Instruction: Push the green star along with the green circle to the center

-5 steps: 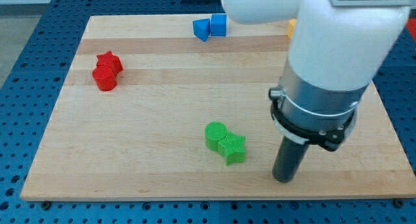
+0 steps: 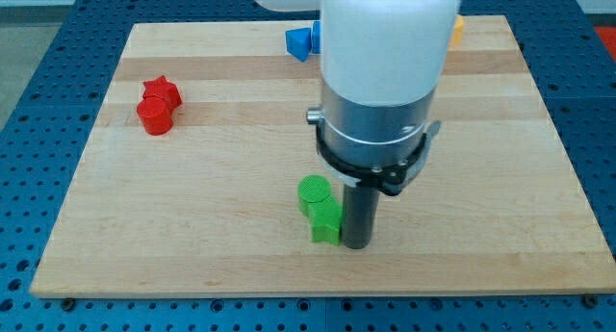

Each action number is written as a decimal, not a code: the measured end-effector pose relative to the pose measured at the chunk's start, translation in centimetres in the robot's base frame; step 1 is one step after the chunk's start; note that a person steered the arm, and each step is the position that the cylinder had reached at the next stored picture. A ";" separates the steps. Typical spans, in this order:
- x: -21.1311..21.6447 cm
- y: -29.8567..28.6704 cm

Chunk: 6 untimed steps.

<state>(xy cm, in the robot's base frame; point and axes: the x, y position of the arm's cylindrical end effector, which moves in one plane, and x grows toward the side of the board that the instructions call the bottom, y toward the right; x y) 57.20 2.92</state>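
The green circle (image 2: 313,193) lies on the wooden board (image 2: 192,226) low in the view, a little left of the middle. The green star (image 2: 326,222) touches it at its lower right and is partly hidden by the rod. My tip (image 2: 356,243) stands on the board right against the star's right side. The arm's white and grey body rises above the tip and covers the board's middle.
A red star (image 2: 162,89) and a red circle (image 2: 154,116) sit together at the view's left. A blue block (image 2: 301,42) lies at the top edge, partly hidden by the arm. A bit of orange block (image 2: 457,28) shows at the top right.
My tip has moved left from the board's lower right to the green star's right side. The star and circle have shifted slightly left.
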 end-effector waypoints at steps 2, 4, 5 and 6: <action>-0.2 -3.3; -4.1 -6.6; -6.2 -8.8; -8.1 -9.9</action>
